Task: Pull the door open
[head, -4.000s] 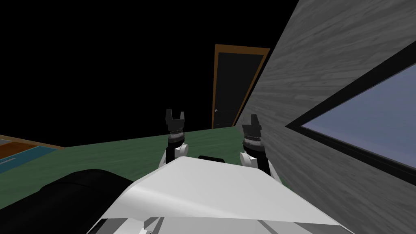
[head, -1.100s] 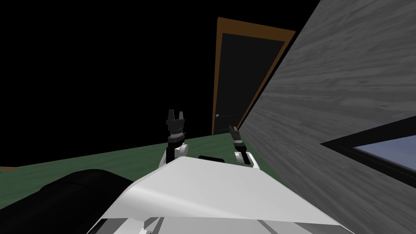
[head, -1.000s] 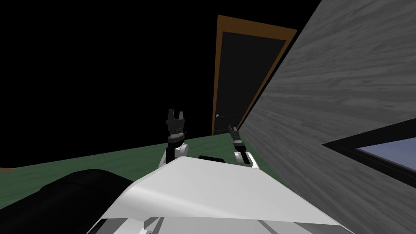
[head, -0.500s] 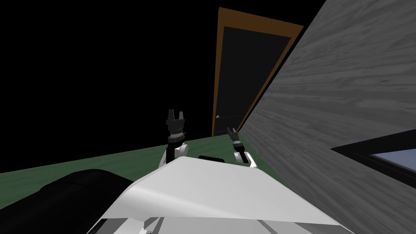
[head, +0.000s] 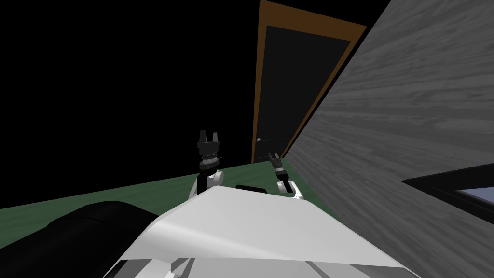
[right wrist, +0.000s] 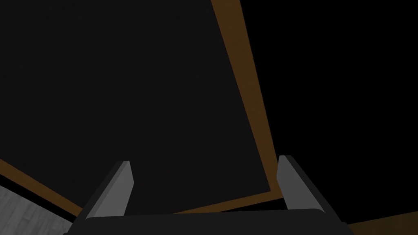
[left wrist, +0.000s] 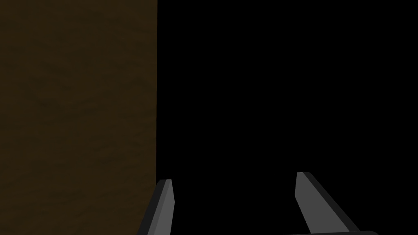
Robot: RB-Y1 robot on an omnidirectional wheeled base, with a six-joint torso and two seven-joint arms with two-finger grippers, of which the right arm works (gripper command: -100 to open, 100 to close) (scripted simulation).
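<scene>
dark door [head: 294, 91] stood shut in brown frame [head: 257, 87], ahead, long axis upright. small knob [head: 259, 140] sat at its left edge. right gripper [head: 274, 156] was nearer, fingers spread, short of knob. left gripper [head: 208, 136] was spread too. green floor [head: 144, 186]; grey wood-grain wall [head: 400, 120] on the right.

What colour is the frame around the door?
Brown. The door frame shows best in the head view.

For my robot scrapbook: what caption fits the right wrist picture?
Open right tool pointing at the dark door inside its brown frame.
</scene>
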